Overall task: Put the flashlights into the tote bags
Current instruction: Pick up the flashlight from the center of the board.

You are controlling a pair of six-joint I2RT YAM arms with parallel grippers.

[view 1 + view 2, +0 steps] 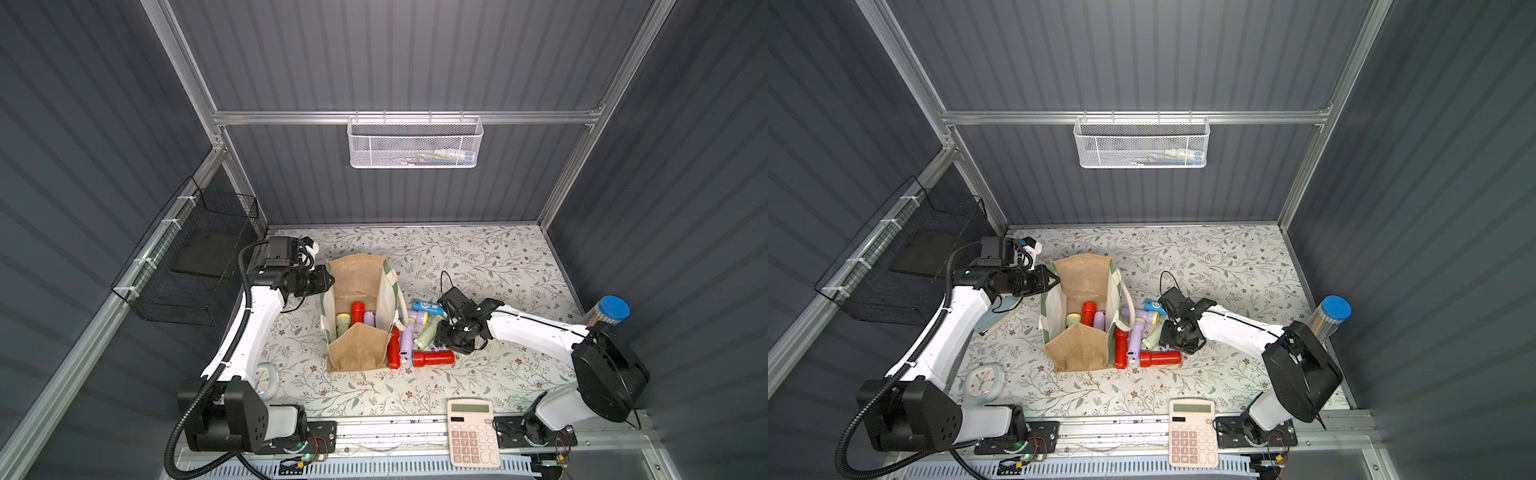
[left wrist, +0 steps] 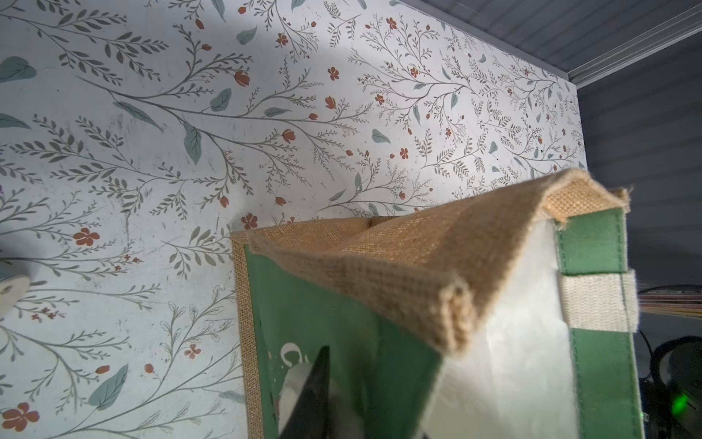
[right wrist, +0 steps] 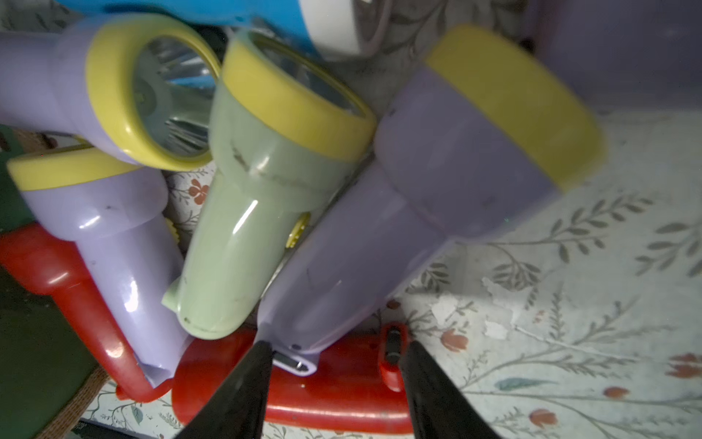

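Note:
The tan jute tote bag (image 1: 357,353) stands open in both top views, with a pale green, a red (image 1: 357,311) and a lilac flashlight inside. My left gripper (image 1: 330,279) is shut on the bag's left rim; the left wrist view shows one black finger (image 2: 311,391) against the green panel (image 2: 380,380). Several flashlights lie piled to the right of the bag: blue (image 1: 428,307), lilac, pale green (image 3: 258,213) and red (image 1: 434,358). My right gripper (image 3: 338,347) is open, its fingers on either side of a lilac flashlight's (image 3: 418,190) tail end, above the red one (image 3: 334,391).
A pink calculator (image 1: 473,432) lies at the front edge and a round clock (image 1: 984,382) at the front left. A clear tube with a blue lid (image 1: 611,309) stands by the right wall. A white mesh basket (image 1: 415,141) hangs on the back wall, a black wire basket (image 1: 187,266) on the left wall.

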